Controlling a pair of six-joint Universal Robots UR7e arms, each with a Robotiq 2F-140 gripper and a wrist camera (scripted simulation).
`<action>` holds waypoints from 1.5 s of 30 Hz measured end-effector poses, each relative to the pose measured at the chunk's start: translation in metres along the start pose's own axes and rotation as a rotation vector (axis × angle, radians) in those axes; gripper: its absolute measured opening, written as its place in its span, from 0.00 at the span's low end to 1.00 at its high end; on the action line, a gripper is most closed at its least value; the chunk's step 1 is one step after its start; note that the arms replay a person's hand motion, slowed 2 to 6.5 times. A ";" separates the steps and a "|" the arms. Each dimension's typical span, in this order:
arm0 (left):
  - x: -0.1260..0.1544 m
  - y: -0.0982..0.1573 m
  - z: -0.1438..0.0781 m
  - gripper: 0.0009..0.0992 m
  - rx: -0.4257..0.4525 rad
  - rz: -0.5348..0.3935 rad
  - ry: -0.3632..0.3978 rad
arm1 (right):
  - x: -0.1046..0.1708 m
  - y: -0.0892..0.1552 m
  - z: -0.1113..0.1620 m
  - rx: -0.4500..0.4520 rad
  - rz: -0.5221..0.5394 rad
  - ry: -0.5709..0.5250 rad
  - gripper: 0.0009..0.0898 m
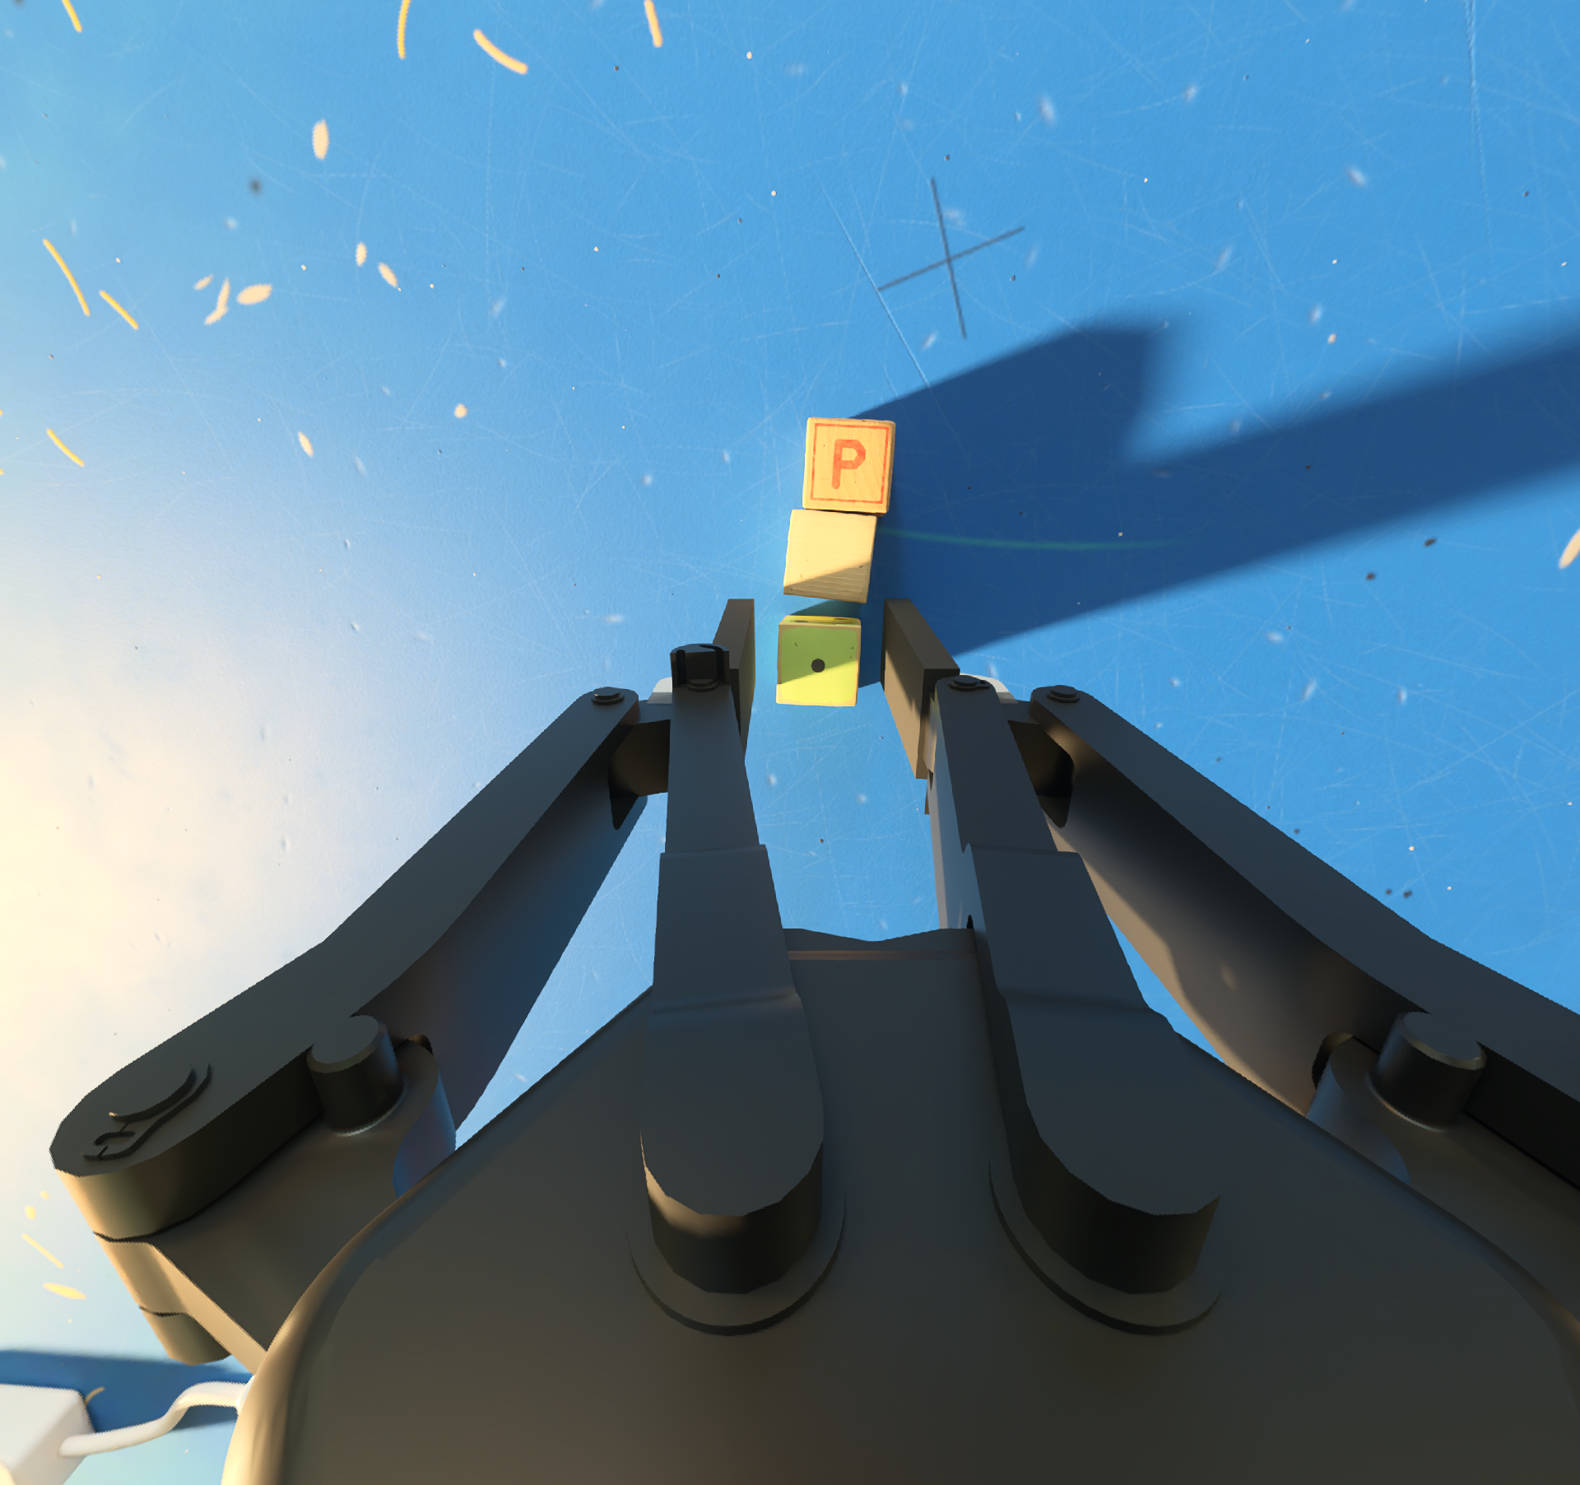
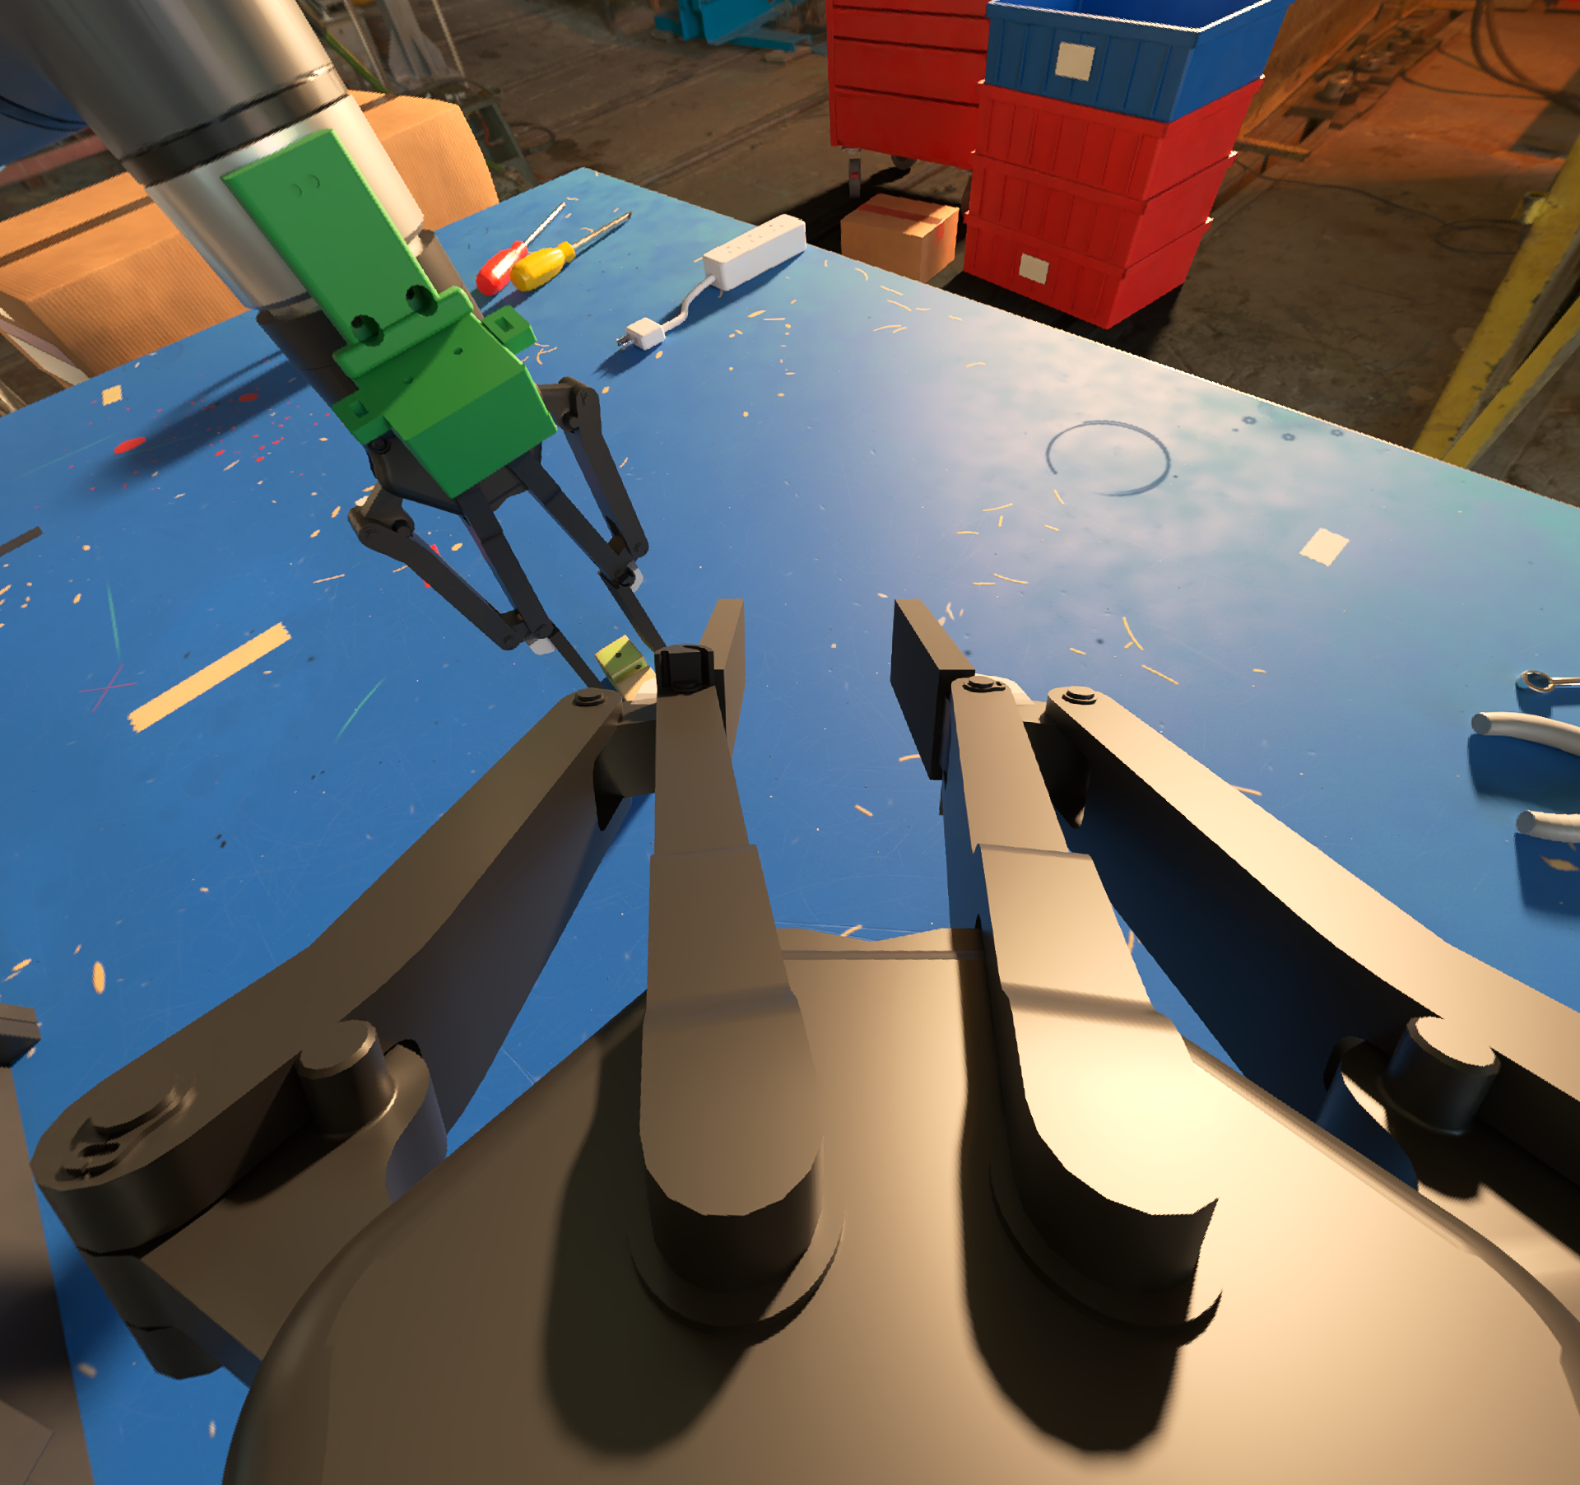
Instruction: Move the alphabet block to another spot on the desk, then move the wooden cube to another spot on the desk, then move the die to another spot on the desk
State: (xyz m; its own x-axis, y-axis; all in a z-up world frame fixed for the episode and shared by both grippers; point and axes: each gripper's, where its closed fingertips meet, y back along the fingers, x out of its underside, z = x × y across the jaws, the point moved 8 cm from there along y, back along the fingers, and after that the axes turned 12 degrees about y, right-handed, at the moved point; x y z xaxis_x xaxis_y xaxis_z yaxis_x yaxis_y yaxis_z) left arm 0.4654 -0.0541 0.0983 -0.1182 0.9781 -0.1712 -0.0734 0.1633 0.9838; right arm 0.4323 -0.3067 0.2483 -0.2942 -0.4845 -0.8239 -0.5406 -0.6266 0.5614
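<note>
1. Step in hand, as I judge it: the die (image 1: pixel 817 660) — a yellow-green cube with a dark pip on the face toward the camera. It sits between the left gripper (image 1: pixel 819 647)'s fingertips with a visible gap on each side, so the jaws are spread and grasping nothing. Whether the die is about to be picked up or has just been set down, the pictures do not tell.

2. Beyond the fingertips, in line with the die, the wooden cube (image 1: pixel 829 554) lies just past it, and the alphabet block (image 1: pixel 848 465) touches the cube's far side. All three rest on the blue desk (image 1: pixel 427 503).

3. If a grasp comes next, it calls for closing squarely on the die's two side faces. The wooden cube is near enough ahead that any forward drift of the fingertips could nudge it.

4. Pose: the left arm (image 2: pixel 197 67) slants down steeply, its green wrist mount (image 2: pixel 410 332) above the linkage and the fingertips at desk level around the die.

5. The right gripper (image 2: pixel 816 649) hangs above bare desk, jaws spread wide and empty — the die only appears just outside its left fingertip in its view, and lies farther off.
</note>
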 end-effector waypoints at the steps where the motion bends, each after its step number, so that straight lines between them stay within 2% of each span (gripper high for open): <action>1: 0.000 0.001 0.000 0.40 0.002 -0.005 0.002 | 0.000 0.000 0.000 0.000 0.000 0.000 0.51; 14: 0.004 0.020 0.003 0.41 0.011 -0.086 0.027 | 0.001 -0.001 -0.001 -0.002 0.000 -0.004 0.51; 23: 0.009 0.044 0.005 0.41 -0.002 -0.185 0.050 | 0.002 -0.001 -0.002 -0.004 -0.001 -0.006 0.51; 35: 0.024 0.092 0.014 0.40 -0.067 -0.423 0.130 | 0.002 0.000 -0.002 -0.004 -0.006 -0.010 0.51; 45: 0.049 0.138 0.033 0.40 -0.173 -0.662 0.261 | 0.002 0.002 -0.002 -0.001 -0.017 -0.012 0.51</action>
State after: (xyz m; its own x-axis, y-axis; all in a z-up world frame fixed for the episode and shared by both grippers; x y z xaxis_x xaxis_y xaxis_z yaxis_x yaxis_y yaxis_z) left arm 0.4819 0.0210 0.2278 -0.2253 0.6155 -0.7553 -0.3641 0.6659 0.6512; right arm 0.4322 -0.3106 0.2482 -0.2946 -0.4659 -0.8344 -0.5449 -0.6354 0.5471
